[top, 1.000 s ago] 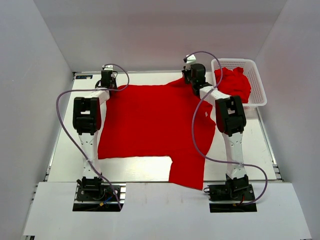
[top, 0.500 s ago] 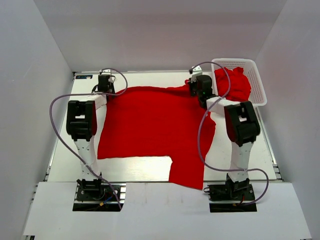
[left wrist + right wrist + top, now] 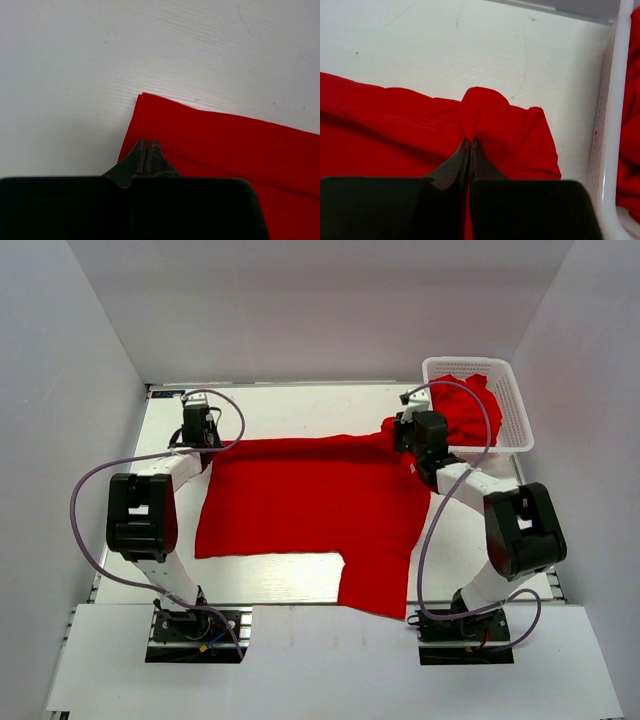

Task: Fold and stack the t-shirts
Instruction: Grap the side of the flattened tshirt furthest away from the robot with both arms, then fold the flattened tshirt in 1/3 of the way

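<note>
Near edge: one sleeve (image 3: 375, 585) of the spread shirt (image 3: 300, 495) reaches down to the front of the table (image 3: 270, 578). It lies flat, not bunched.

Mid-table: shirt body lies open and mostly smooth, and it is wider than the gap between the arm bases. Thin, limp knit. I judge it light, with no stiffness of its own. It will sag and drag wherever it is not held, and it looks grippy rather than slick on the white top.

Far edge:
- The left gripper (image 3: 146, 145) has its fingers pressed together on the cloth just inside a square corner, with a double layer showing under the tips.
- The right gripper (image 3: 470, 142) has its fingers closed on a puckered hump of fabric at the opposite far corner.
- The edge between them runs fairly straight.

Hold advice: pinch at corners or hems as now, both ends at once, and keep the span taut. A mid-panel pinch would only bunch it.

Beyond right: basket (image 3: 468, 362) with a second shirt (image 3: 465, 405) heaped inside, unfolded.

Writing: none readable. A small white neck label shows near the right gripper.
</note>
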Motion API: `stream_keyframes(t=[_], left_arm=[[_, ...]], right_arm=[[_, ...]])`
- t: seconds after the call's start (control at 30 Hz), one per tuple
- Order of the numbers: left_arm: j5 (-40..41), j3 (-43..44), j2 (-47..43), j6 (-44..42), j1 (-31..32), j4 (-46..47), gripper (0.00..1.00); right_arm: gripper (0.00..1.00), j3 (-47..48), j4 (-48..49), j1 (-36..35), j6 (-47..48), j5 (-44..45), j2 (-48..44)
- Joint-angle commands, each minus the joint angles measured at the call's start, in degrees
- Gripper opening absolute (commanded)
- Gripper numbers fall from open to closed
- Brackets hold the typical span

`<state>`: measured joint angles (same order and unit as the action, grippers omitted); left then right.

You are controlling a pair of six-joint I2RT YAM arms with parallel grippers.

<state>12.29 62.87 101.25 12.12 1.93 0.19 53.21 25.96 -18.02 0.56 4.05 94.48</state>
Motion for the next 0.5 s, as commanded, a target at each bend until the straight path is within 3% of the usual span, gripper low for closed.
stream_keyframes(t=[0.0, 0.47], left_arm=[[1.7, -2.7, -4.1, 2.1, -0.4, -1.2, 0.00], [-0.1, -11.6, -10.0, 4.3, -0.4, -1.2, 0.00]], right_arm=[[0.00, -1.4, -1.2, 0.0, -4.0, 0.2, -4.5], [0.00, -13.1, -14.0, -0.9, -7.1, -5.3, -16.3]])
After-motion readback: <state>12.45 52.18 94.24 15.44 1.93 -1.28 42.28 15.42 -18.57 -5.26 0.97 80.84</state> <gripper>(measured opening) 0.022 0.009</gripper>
